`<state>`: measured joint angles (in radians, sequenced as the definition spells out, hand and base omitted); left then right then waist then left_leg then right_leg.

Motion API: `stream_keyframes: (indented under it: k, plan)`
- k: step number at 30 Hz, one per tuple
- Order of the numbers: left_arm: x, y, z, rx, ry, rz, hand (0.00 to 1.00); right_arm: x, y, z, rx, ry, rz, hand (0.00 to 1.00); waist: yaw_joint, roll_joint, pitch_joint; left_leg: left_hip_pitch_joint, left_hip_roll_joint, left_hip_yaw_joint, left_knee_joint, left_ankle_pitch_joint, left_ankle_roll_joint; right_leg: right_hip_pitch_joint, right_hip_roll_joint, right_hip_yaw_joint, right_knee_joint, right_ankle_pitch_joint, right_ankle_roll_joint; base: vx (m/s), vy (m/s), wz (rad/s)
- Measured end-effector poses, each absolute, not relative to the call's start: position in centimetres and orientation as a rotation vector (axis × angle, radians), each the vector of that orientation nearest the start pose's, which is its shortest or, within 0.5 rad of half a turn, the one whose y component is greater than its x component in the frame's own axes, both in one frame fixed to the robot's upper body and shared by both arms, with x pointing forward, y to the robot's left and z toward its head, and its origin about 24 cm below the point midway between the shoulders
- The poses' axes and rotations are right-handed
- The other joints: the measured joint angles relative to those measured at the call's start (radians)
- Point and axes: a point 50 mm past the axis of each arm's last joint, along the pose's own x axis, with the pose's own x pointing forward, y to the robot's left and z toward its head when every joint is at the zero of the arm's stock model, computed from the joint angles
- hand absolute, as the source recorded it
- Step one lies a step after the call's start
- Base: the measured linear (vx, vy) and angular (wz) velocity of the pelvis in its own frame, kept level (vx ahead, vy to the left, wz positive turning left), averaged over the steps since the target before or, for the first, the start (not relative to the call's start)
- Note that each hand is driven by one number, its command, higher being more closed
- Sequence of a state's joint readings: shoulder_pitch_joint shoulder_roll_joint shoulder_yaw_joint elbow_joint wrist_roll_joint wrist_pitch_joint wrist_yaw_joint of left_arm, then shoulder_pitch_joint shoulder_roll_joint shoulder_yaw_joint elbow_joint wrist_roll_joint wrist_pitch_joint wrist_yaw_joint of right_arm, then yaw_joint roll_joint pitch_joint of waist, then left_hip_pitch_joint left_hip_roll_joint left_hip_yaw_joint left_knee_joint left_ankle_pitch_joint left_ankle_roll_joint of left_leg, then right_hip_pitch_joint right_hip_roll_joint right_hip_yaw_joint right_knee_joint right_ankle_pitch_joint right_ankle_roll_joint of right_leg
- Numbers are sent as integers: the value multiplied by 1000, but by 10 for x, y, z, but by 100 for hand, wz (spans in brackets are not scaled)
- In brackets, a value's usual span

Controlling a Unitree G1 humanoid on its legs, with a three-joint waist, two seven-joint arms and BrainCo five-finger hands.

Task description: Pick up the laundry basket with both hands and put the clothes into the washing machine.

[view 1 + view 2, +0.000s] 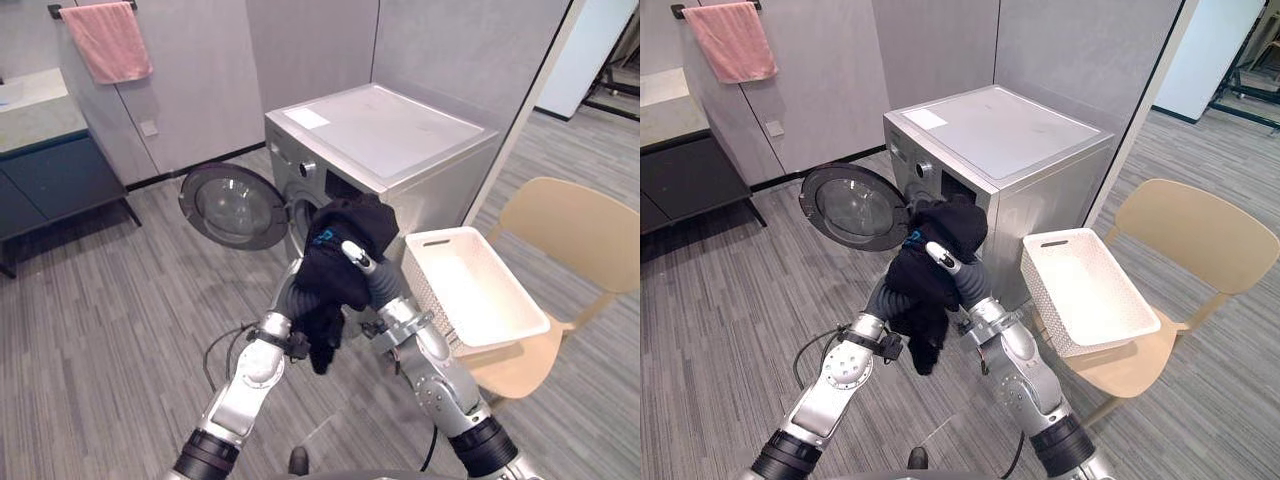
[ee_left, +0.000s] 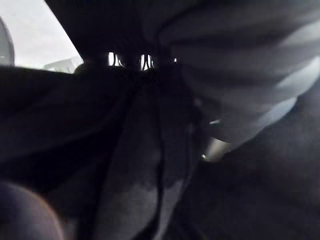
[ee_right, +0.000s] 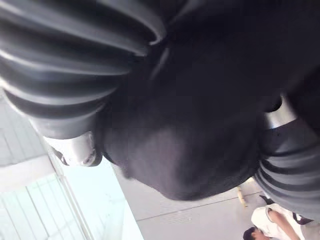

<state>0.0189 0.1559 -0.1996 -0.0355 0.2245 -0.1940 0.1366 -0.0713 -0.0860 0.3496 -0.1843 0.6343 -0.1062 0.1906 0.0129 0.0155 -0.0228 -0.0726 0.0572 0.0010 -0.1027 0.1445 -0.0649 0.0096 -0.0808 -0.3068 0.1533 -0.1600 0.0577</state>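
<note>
**Black clothes held up at the open washer**

Boxy silver-grey washing machine [image 1: 385, 135] with a flat, smooth top; round glass-centred door [image 1: 232, 205] swung wide open off its left front corner. Just right of the machine, a beige moulded chair [image 1: 580, 235] with a curved back; on its seat, a white rectangular laundry basket [image 1: 428, 290] of perforated plastic, with a slot handle in the end nearest the machine. Well left of the machine, a pink towel [image 1: 110, 40] draped soft and slack on a dark wall rail. Directly before the machine's front opening, a bunched, matte heap of black clothes [image 1: 345, 235], raised off the floor between both hands. Right hand [image 1: 360, 258] opening on the heap, one silver dark-tipped finger curled over the top; left hand [image 1: 288, 290] buried under the cloth, grip impossible to tell. Small white rectangular label [image 1: 307, 118] on the machine's top, print too small to read; tiny blue mark [image 1: 322, 238] on the cloth, likewise illegible.
</note>
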Motion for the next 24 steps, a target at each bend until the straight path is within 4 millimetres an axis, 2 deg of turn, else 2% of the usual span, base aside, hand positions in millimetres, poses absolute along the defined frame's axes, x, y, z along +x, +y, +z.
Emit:
stream_keyframes:
  k: [3,5,6,7,13,15,16,19,21,22,24]
  plan:
    - [241,152,52,296,-167,-5,100,244,-89,115,559,-339,508,0,-1,-6,-4,0,0,2,0,-1,1,-1,-1,2,1,0,0,3,-3,-1]
    - [235,166,44,259,-113,59,100,248,-112,118,519,-395,384,0,0,-11,-7,0,-1,3,0,-2,2,-1,-1,3,2,0,0,36,-19,-1]
    - [233,169,42,248,-102,73,100,248,-117,118,506,-400,355,0,0,-12,-8,0,-2,3,0,-2,2,-1,-2,3,2,1,-1,45,-20,0]
    - [229,176,38,239,-82,103,100,249,-130,115,482,-401,284,0,0,-13,-9,0,-2,4,0,-2,3,-1,-2,3,2,1,-1,39,-18,-1]
    - [220,192,31,164,-40,218,100,243,-176,100,384,-364,22,0,-1,-14,-9,4,-4,4,5,2,8,1,-5,4,8,-6,-1,30,-14,-1]
    - [216,195,28,138,-25,241,100,237,-199,84,329,-309,-118,0,-2,-15,-10,6,-5,4,5,2,8,1,-6,2,10,-9,-1,0,0,0]
    - [215,196,27,137,-19,247,100,236,-204,79,318,-290,-148,0,-2,-15,-10,6,-5,4,4,2,8,1,-6,2,10,-10,-1,0,0,0]
    - [206,204,18,81,30,296,100,222,-223,48,276,-157,-271,0,-4,-15,-10,6,-4,4,0,2,8,1,-6,1,10,-13,-2,0,0,0]
    - [199,208,6,29,83,329,100,209,-232,13,254,3,-337,0,-4,-14,-10,4,-4,3,0,2,8,-1,-5,1,10,-13,-2,0,0,0]
    - [198,210,2,18,101,336,100,204,-234,3,243,49,-353,0,-2,-14,-9,3,-4,3,0,2,8,-1,-5,0,10,-13,-2,0,0,0]
    - [191,212,-12,-30,165,351,100,185,-238,-36,182,254,-389,0,2,-18,-7,-12,-4,1,0,-2,2,-15,-7,-2,27,-19,-2,1,-3,3]
